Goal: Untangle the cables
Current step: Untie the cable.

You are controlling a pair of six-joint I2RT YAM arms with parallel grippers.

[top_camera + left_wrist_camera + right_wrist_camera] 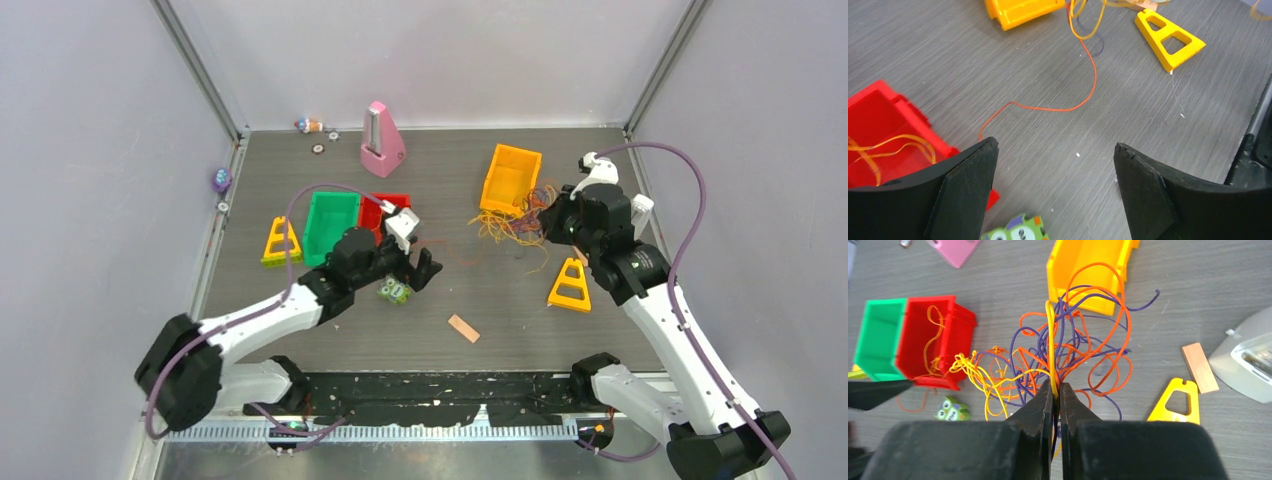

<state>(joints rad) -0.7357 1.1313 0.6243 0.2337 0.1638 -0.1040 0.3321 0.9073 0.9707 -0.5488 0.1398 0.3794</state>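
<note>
Three bins point(330, 228); two yellow triangles point(569, 300); one cable tangle point(1050, 345).

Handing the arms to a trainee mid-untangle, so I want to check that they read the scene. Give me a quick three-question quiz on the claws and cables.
1. True or false: the right claw is shut on a yellow strand of the cables.
2. One orange strand lies inside: A the green bin, B the red bin, C the pink stand.
3. Fill in: the left claw is ____ and holds nothing.
Key: 1 true; 2 B; 3 open.
</note>
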